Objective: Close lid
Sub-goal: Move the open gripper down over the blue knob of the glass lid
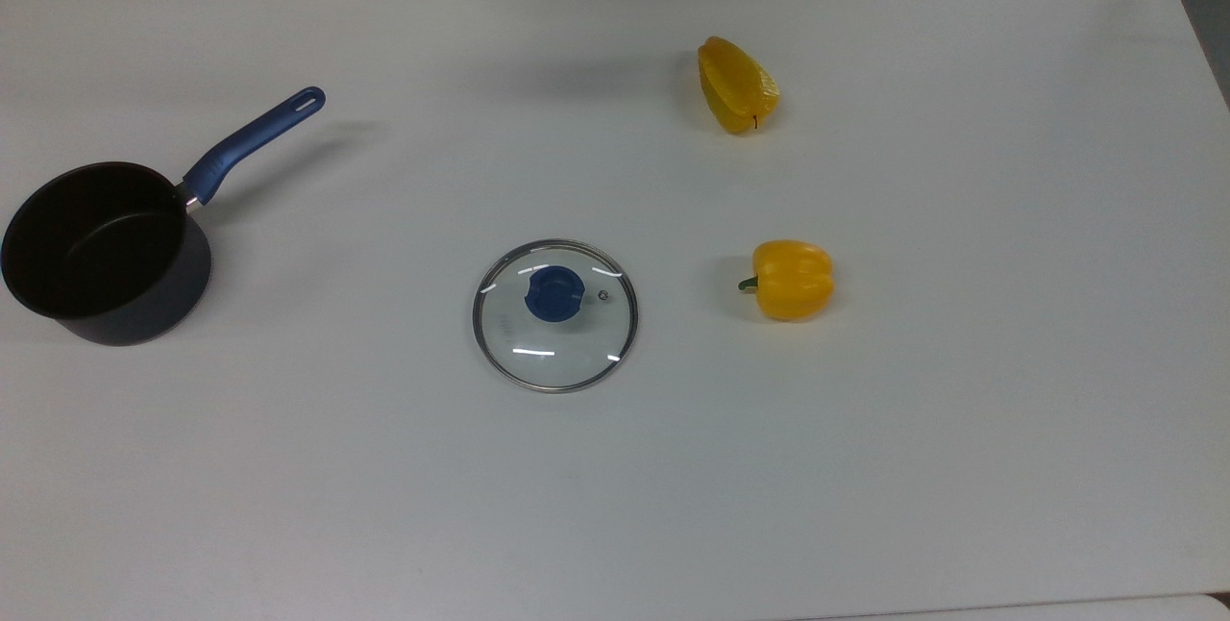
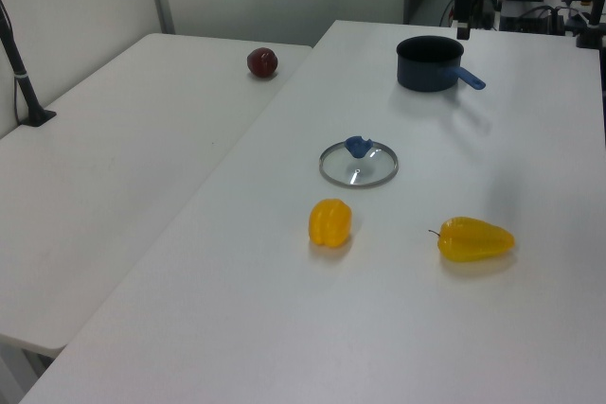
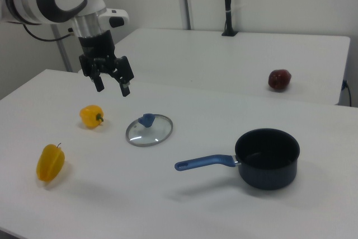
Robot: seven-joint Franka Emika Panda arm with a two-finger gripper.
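In the top view, the lid (image 1: 554,315) lies flat on the white table (image 1: 615,486), knob up, well apart from the dark saucepan (image 1: 96,254) at the top view's left. 2 yellow peppers (image 1: 792,279) (image 1: 736,85) sit toward the top view's right.

In the left view, the lid (image 2: 359,163) rests between the saucepan (image 2: 431,63) and the peppers; a dark red fruit (image 2: 262,62) sits on the neighbouring table.

In the right view, the pincer (image 3: 111,85) hangs in the air above the table, its 2 fingers spread apart, holding and touching nothing. The lid (image 3: 149,130) lies below it, toward the right view's right.
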